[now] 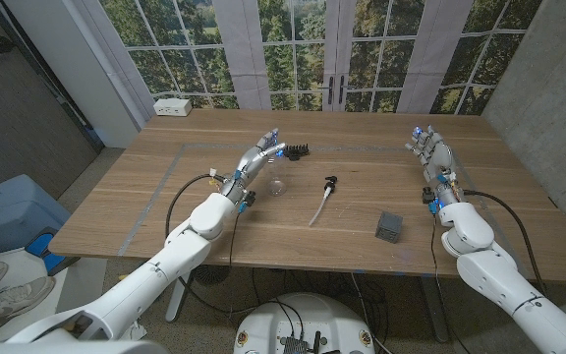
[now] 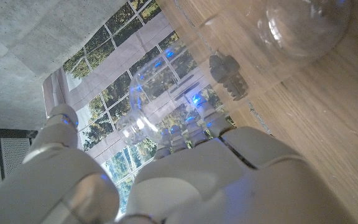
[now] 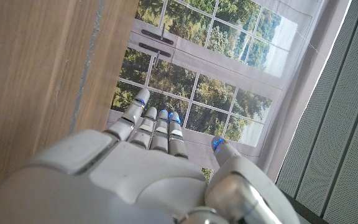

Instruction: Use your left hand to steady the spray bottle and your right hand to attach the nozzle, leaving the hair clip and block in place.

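A small clear spray bottle (image 1: 278, 182) stands upright, without a top, left of the table's middle. My left hand (image 1: 259, 157) is right beside it, fingers stretched past it; whether the palm touches it I cannot tell. In the left wrist view the clear bottle (image 2: 297, 25) is close in front of my left hand (image 2: 185, 174). The nozzle (image 1: 329, 184), black with a white tube, lies on the table just right of the bottle. A black hair clip (image 1: 296, 150) lies beyond the bottle, and a grey block (image 1: 390, 226) sits front right. My right hand (image 1: 432, 152) is far right, fingers straight, holding nothing.
A white socket box (image 1: 173, 106) sits at the table's back left corner. A grey tape line (image 1: 180, 162) runs across the wooden table (image 1: 362, 128). A blue bin (image 1: 8, 216) stands on the floor to the left. Windows lie behind the table.
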Tool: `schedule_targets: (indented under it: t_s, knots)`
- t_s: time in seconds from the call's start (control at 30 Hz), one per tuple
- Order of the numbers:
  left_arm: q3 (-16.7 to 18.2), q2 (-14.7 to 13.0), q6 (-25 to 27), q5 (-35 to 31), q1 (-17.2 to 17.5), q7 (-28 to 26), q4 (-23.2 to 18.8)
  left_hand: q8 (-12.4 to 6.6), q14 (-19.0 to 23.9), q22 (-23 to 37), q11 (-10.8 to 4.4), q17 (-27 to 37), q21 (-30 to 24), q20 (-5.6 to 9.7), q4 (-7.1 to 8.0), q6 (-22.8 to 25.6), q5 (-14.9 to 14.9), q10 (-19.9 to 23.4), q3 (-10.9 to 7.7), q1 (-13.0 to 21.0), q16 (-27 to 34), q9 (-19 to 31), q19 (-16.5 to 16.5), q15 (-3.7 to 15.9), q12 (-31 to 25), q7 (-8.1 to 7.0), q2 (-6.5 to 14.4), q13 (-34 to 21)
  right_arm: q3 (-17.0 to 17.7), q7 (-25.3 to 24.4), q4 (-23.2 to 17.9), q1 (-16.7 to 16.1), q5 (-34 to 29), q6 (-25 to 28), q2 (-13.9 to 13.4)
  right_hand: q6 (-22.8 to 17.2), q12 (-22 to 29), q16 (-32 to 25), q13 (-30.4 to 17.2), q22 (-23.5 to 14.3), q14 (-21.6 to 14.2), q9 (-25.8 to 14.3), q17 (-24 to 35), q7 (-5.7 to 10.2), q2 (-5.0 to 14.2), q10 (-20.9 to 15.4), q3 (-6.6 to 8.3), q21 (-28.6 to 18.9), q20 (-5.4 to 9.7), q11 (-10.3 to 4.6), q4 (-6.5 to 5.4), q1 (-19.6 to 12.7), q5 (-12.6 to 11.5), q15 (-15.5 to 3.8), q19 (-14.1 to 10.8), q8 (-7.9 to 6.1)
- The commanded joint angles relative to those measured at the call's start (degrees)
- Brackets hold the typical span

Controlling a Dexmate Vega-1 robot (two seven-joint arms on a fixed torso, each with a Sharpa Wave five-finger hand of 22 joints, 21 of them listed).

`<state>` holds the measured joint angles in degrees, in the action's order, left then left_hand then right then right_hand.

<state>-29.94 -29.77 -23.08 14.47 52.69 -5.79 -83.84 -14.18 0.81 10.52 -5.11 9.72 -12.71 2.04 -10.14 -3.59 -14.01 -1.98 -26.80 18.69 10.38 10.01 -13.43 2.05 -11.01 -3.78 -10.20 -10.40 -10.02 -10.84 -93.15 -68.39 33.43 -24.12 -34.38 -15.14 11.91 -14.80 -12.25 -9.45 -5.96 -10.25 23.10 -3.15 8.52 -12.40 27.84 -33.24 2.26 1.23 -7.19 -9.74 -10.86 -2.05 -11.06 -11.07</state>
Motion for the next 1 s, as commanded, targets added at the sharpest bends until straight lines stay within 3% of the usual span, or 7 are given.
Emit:
schedule_targets:
  t_s: [0.03,0.57,1.0]
  knots:
    - [0.85,-2.02,4.83,-1.51,3.6,-4.35,-4.6,0.16,-0.52,0.12,-0.06,0.24,0.1,0.42,-0.12,-0.34,-0.4,-0.3,0.24,0.94,-0.21,0.3,0.29,1.94,0.01,-0.09,-0.01,-0.14,-0.63,1.8,1.4,1.34,0.64,-0.44,0.31,-0.38,0.29,-0.04,0.07,-0.2,-0.57,-0.12,0.03,0.08,0.21,-0.63,-0.04,0.16,-0.2,-0.03,0.17,-0.13,-0.03,-0.06,-0.61,-0.31]
    - [2.95,-5.51,9.15,-1.77,7.56,-7.51,-8.61,0.47,-0.92,0.11,0.2,0.25,0.35,0.48,-0.2,-0.65,-0.95,-0.87,0.84,2.78,-0.21,0.33,0.53,1.75,0.14,0.04,-0.12,-0.16,-1.76,0.7,1.99,2.05,-0.44,-1.78,2.08,-0.63,0.36,-0.06,0.18,-0.21,-0.93,-0.13,-0.2,-0.06,0.17,-1.1,-0.11,0.44,-0.38,0.34,0.5,0.0,-0.02,-0.09,-1.07,-0.28]
    - [0.91,-7.88,14.61,-1.94,2.44,-1.94,-6.85,-0.49,0.22,0.08,0.0,0.2,0.16,0.29,-0.24,2.69,-1.64,1.25,1.14,8.19,0.12,0.36,-0.87,1.5,-0.46,0.56,0.87,-0.16,-1.53,-1.53,1.76,0.83,-1.62,-3.65,3.46,-0.69,0.25,-0.08,0.25,-0.22,-1.1,-0.14,-0.36,-0.08,0.12,-1.1,-0.2,0.71,-0.46,0.29,0.92,-0.01,0.0,0.08,-1.39,-0.21]
